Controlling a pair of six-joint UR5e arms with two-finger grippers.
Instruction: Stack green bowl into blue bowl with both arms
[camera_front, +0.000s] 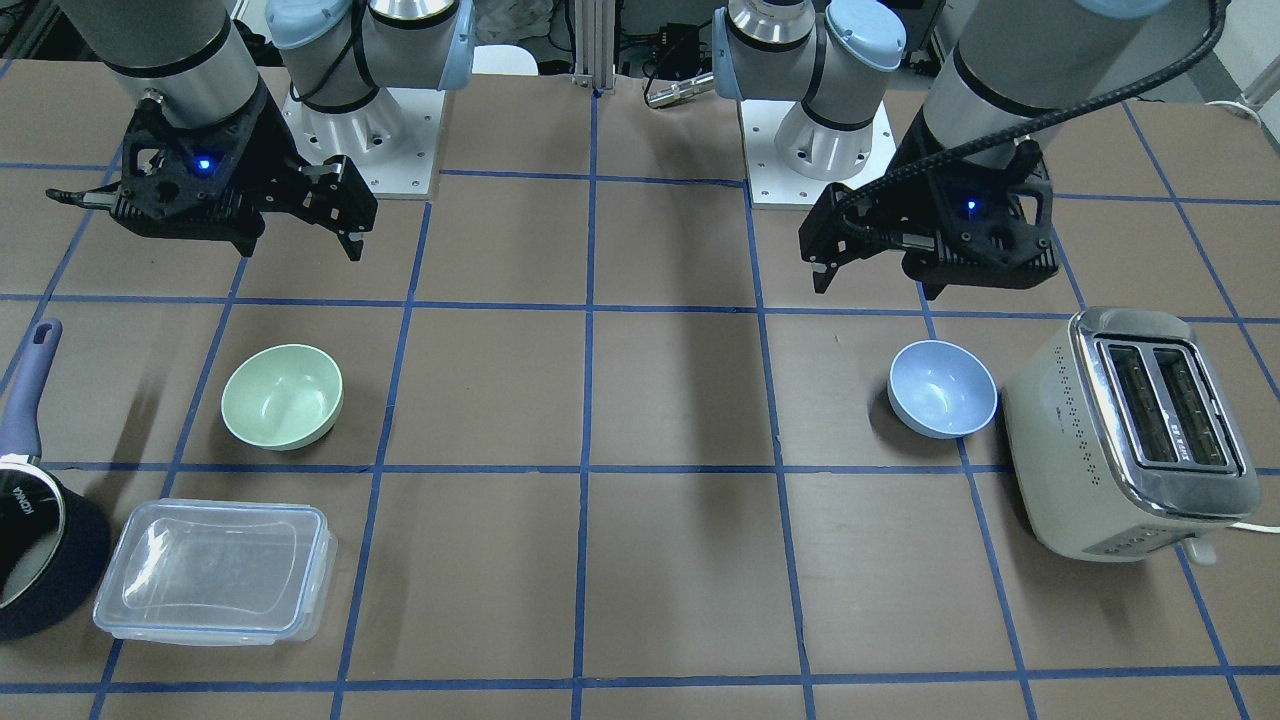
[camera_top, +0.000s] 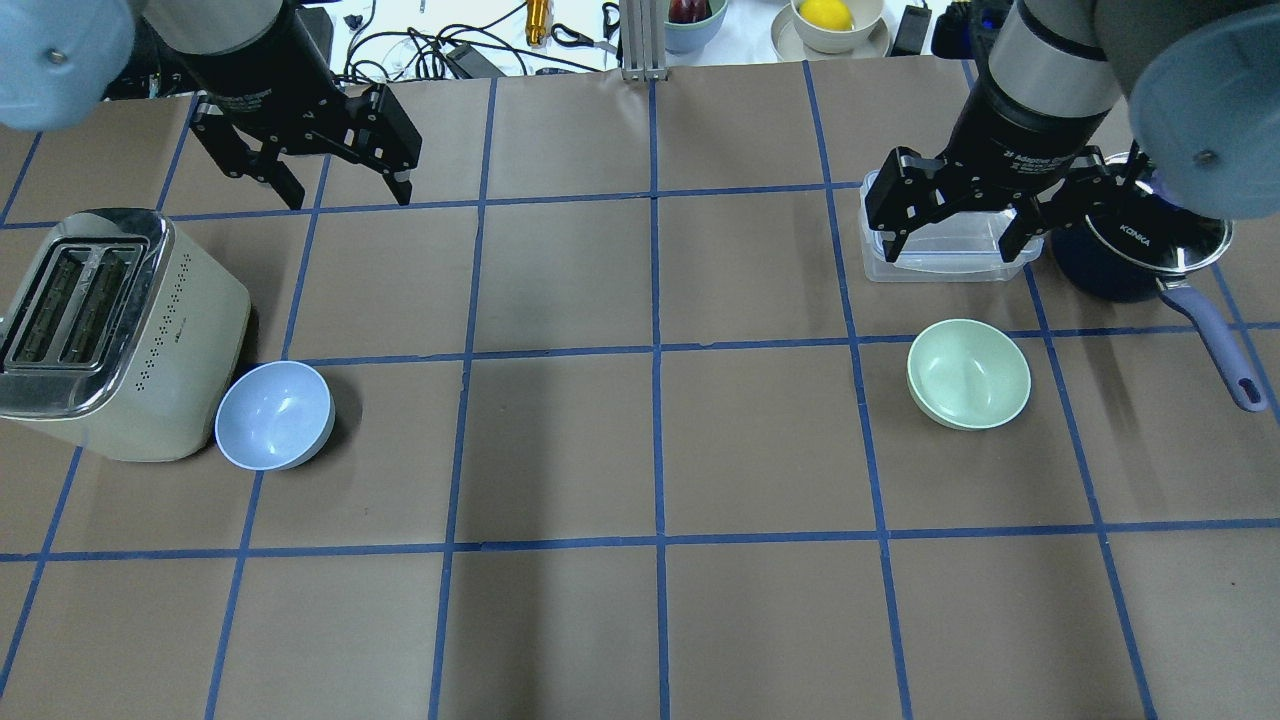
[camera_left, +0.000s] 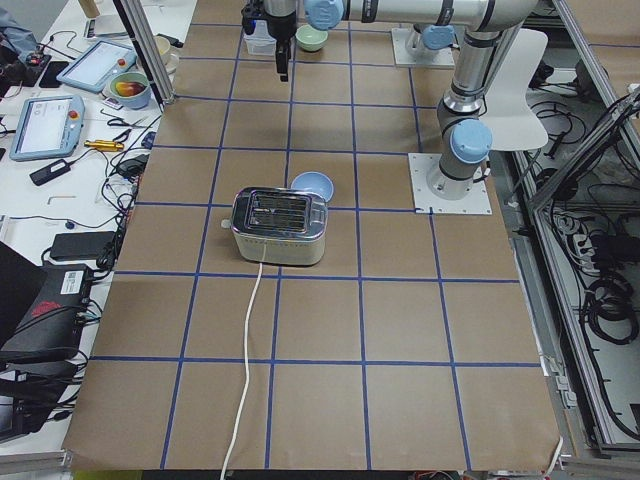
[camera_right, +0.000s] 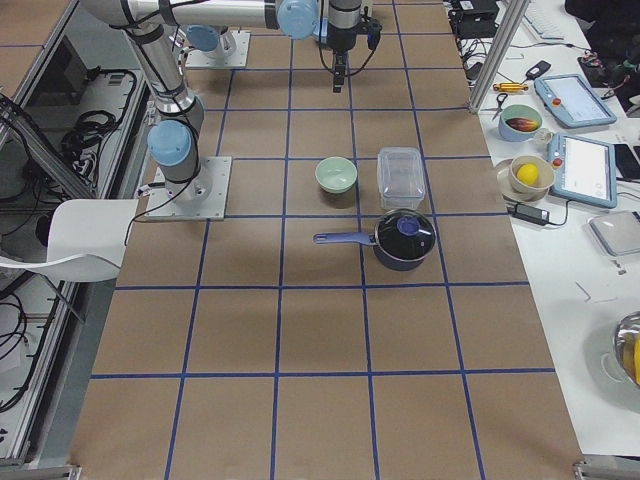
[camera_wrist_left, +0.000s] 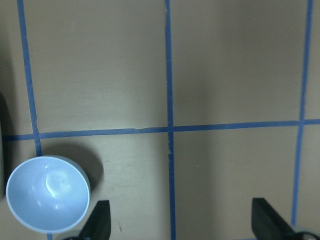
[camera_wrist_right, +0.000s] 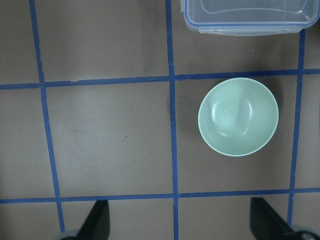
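"On the robot's right half of the table (camera_top: 650, 450), what do you see?"

"Over there the green bowl (camera_top: 968, 373) sits upright, mouth up, inside one taped square. It stands near a clear lidded container (camera_front: 215, 570) and a dark saucepan (camera_right: 403, 240), touching neither."

"And the blue bowl (camera_top: 274, 414)?"

"It is well apart from the green one, on the robot's left half, also upright. It stands just beside a cream toaster (camera_top: 120, 330). Whether the rim touches the toaster, I cannot tell."

"How is the right gripper (camera_top: 950, 250)?"

"It is raised above the table with its fingers spread wide and nothing between them. Its wrist camera looks straight down on the green bowl, with both fingertips at the bottom edge of that view, clear of the bowl."

"The left gripper (camera_top: 350, 198)?"

"It is likewise up in the air, spread and holding nothing. From its wrist camera, the blue bowl shows low in the corner, just beside one fingertip but below it on the table."

"So nothing is stacked?"

"No. Each bowl rests alone on the brown paper."
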